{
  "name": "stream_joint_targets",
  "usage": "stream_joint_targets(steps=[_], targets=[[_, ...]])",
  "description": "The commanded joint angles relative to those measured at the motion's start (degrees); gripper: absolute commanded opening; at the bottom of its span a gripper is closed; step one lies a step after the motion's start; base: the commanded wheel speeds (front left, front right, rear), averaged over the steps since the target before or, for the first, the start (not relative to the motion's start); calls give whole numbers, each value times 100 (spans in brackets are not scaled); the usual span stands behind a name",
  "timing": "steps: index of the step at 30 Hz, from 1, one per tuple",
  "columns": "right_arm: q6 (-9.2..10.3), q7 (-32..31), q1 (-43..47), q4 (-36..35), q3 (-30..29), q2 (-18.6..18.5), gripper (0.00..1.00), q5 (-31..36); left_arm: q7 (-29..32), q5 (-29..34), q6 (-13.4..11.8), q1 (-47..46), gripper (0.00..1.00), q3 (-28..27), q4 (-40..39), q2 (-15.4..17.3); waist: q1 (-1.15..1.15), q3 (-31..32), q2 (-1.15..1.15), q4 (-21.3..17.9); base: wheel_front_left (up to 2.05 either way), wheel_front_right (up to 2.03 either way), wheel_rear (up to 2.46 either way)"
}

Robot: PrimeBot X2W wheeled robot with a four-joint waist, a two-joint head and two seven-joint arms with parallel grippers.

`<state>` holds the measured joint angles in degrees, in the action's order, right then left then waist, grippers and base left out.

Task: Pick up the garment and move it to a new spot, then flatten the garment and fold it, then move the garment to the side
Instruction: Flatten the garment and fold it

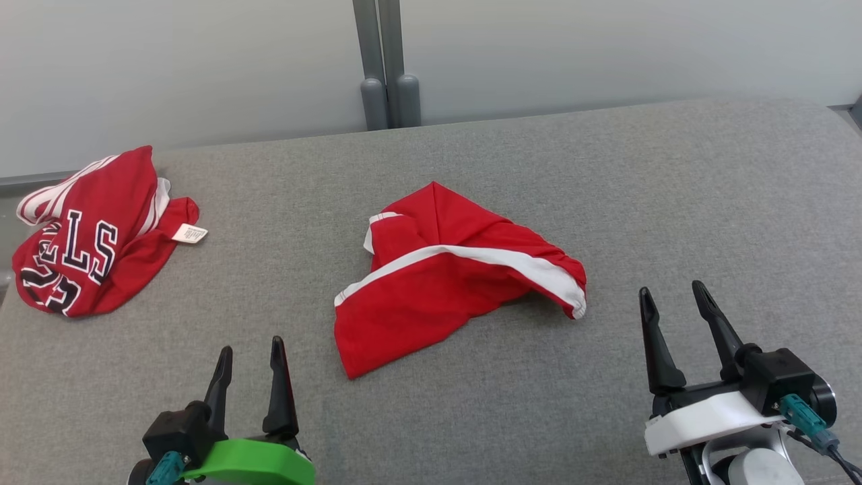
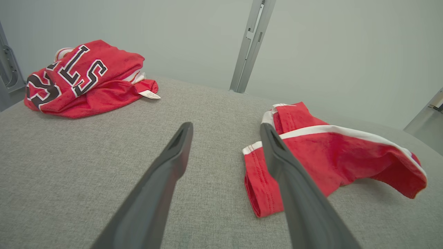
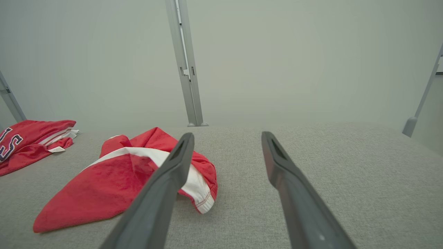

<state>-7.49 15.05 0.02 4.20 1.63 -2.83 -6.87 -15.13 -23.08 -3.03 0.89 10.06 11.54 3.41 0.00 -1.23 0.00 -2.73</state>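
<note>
The red garment [image 1: 444, 289] with the white stripe lies crumpled and untouched on the grey bench [image 1: 673, 188]. The left gripper [image 1: 250, 345] stands near its lower corner and the right gripper [image 1: 672, 288] just off its white-hemmed end, both wide and empty. A pinch catching one loose fold, probably the raised hem, could drag the heap rather than lift it. The lettered jersey [image 1: 81, 236], well to the garment's left, risks being grabbed by mistake.

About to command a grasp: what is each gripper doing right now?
Left gripper: open, holding nothing, short of the crumpled red fabric garment with a white stripe.
Right gripper: open, holding nothing.
</note>
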Motion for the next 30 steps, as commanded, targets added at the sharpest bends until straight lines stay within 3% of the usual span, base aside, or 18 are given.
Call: stream_joint_targets(steps=[1,11,19,30], targets=[[0,20,15,27,-7,-10,100,8,-2,71,28,36,100,-24,20,0,0,-15,0,16,0,0,0],[0,20,-635,498,614,-10,100,608,-2,119,100,-223,100,22,33,-40,0,-283,0,403,0,0,0],[0,-107,-1929,2118,1305,-307,100,1011,-2,-6,73,-386,100,112,-22,-48,0,-496,0,956,0,0,0],[0,-1006,-3403,3741,2351,-761,100,752,-2,-264,-70,-477,100,332,-106,-48,0,-681,0,1599,0,0,0]])
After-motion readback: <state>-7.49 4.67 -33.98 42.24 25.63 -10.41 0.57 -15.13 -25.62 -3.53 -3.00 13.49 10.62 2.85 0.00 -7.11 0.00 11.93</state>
